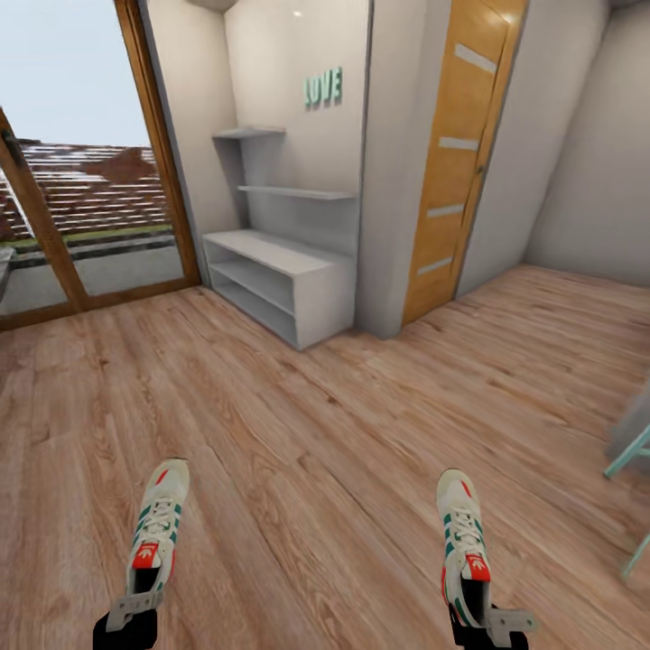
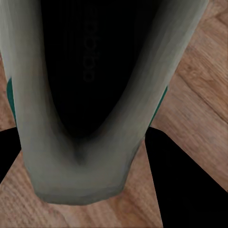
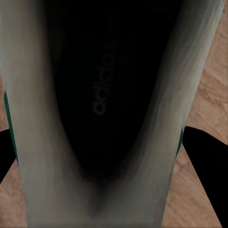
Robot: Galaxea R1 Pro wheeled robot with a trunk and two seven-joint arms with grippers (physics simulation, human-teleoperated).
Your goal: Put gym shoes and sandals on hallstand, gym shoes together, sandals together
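Note:
Two cream-white gym shoes with green stripes hang toes-forward over the wood corridor floor (image 1: 316, 433), low in the head view. My left gripper (image 1: 137, 607) is shut on the heel of the left gym shoe (image 1: 158, 524). My right gripper (image 1: 478, 616) is shut on the heel of the right gym shoe (image 1: 462, 528). In each wrist view the shoe's dark opening (image 2: 90, 71) (image 3: 104, 95) sits between black fingers (image 2: 180, 185) (image 3: 209, 166). The pale grey hallstand (image 1: 280, 271) stands ahead against the wall, its compartments and shelves bare. The sandals are out of view.
A wood-framed glass door (image 1: 81, 199) fills the left wall beside the hallstand. A tall orange-brown door (image 1: 456, 162) stands to the hallstand's right behind a protruding wall corner (image 1: 388, 226). Teal furniture legs (image 1: 632, 460) reach in at the right edge.

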